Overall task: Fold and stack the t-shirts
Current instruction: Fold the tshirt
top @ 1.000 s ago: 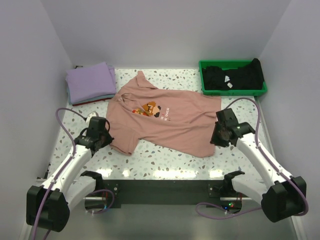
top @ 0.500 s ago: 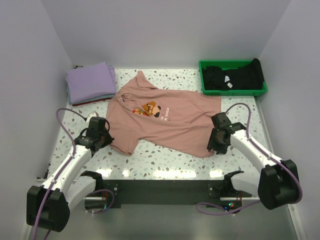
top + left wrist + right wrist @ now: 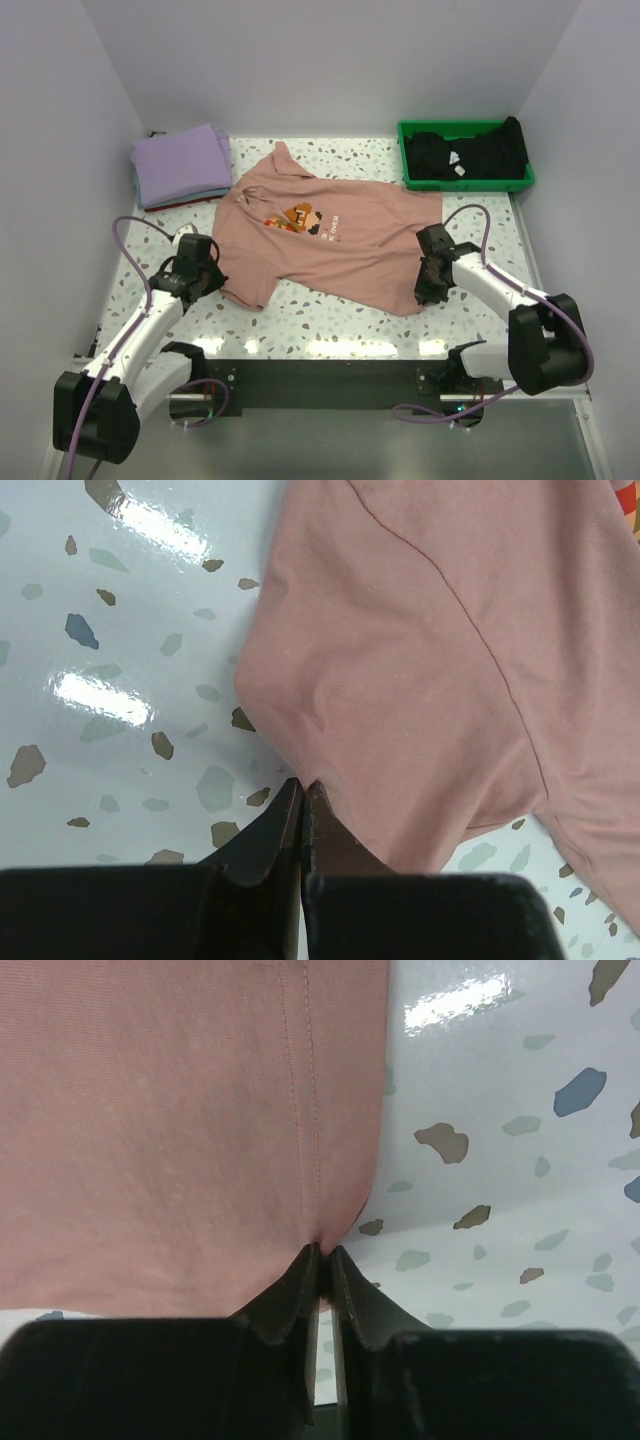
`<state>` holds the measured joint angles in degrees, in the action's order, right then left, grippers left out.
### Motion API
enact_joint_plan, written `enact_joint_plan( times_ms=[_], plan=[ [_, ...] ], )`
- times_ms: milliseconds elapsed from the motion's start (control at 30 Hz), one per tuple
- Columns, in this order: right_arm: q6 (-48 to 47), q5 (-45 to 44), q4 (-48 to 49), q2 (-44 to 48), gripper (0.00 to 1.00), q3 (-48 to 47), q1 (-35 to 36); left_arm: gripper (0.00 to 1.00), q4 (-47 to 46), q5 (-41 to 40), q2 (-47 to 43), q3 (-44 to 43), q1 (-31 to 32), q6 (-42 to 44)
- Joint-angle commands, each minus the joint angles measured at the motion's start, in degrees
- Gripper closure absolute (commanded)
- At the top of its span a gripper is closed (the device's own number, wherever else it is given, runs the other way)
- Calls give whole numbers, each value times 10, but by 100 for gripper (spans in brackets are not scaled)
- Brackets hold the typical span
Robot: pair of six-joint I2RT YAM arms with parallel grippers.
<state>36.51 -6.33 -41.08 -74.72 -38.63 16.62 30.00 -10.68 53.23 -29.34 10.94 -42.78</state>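
**Workpiece.** The salmon-pink t-shirt (image 3: 330, 240) lies spread open at the centre of the speckled bench (image 3: 330, 312). Its chest print (image 3: 300, 218) faces up. The collar points towards the left rear and the hem towards the right front. The cloth is mostly flat, with one sleeve reaching to the rear and the other lying at the near left.

**Left end effector** (image 3: 302, 785). The fingers are pressed together with no visible gap. A small pucker of the near-left sleeve edge is pinched between the tips, which sit low against the bench.

**Right end effector** (image 3: 322, 1250). The fingers are likewise closed tip to tip. They clamp the stitched hem at the shirt's right edge, and the fabric gathers into a small fold where it enters the tips.

**Surroundings.**
- A folded lavender t-shirt (image 3: 180, 165) sits in the rear-left corner on top of a stack. Thin teal and red edges show beneath it. The stack lies just beside the shirt's collar end, and the top view does not show whether the two touch.
- A green plastic tray (image 3: 465, 186) stands in the rear-right corner and holds a bunched black t-shirt (image 3: 470, 150) with a small white tag. Its front rim is close to the shirt's rear-right corner.
- Purple cables (image 3: 125, 240) loop up from each arm above the bench.
- Plain pale walls enclose the bench on the left, rear and right.
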Motion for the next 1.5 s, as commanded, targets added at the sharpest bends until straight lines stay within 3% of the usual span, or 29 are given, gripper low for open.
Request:
enact_joint_plan(
  times_ms=[0,167,300,433,533,600,800,933,1467],
  plan=[
    [-9,11,-14,6,90,-15,3,100,-21,-5,-4,0,-4,8],
    [-12,18,-72,38,93,-55,3,100,-22,-6,-4,0,-5,9],
    [-23,4,-134,61,89,-93,2,100,-23,-7,-3,1,-6,9],
    [-38,-32,-167,55,66,-139,2,100,-24,-3,-1,1,-7,10],
    [-42,-28,-175,55,56,-139,2,100,-24,-2,-2,0,-7,10],
    [-35,-19,-171,64,55,-128,3,100,-23,-2,-4,1,-7,10],
    [23,35,-135,117,68,-9,25,100,-23,1,-4,1,-7,9],
    [63,23,-116,132,68,29,64,100,-26,4,-1,1,-7,10],
    [88,-16,-49,87,64,59,64,100,-25,8,-8,1,-7,11]
  ],
)
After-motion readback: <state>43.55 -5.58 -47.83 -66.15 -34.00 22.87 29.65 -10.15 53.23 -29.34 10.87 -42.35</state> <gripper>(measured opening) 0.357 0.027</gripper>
